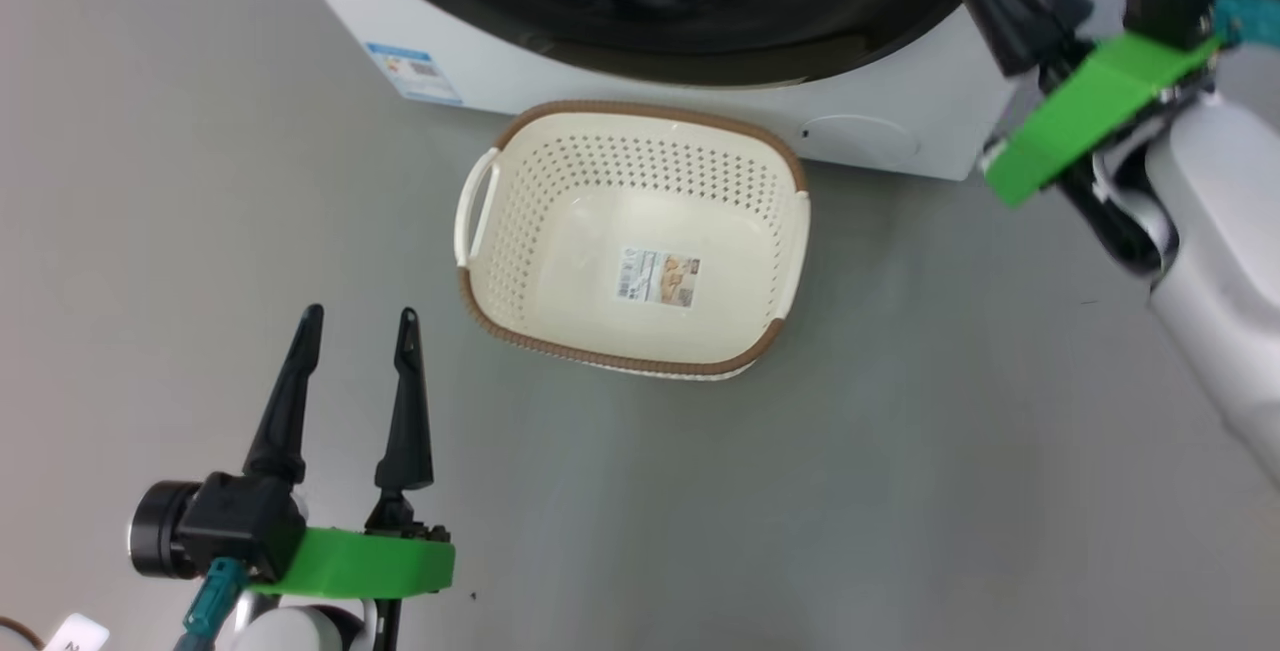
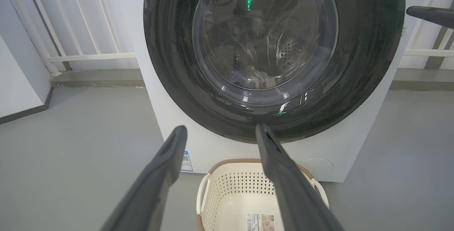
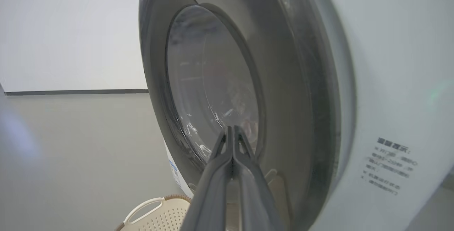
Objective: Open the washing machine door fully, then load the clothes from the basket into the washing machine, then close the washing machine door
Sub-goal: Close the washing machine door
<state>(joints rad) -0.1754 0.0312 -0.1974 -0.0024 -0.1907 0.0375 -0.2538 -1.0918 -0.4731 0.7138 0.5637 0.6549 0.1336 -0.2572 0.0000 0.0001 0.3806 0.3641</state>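
Our right gripper (image 3: 232,128), fingers pressed together on nothing, points at the glossy black-rimmed round washing machine door (image 2: 273,46), seemingly shut on the big white washing machine (image 2: 220,153). Beige clothes (image 2: 260,78) lie behind its glass; the cream perforated basket (image 1: 520,231) sits bare on the grey floor (image 1: 900,431), our left gripper (image 1: 360,313) spread beside it. Unlatched, the door could swing open.

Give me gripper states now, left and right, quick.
Left gripper: open, holding nothing.
Right gripper: shut, holding nothing, by the washing machine door.
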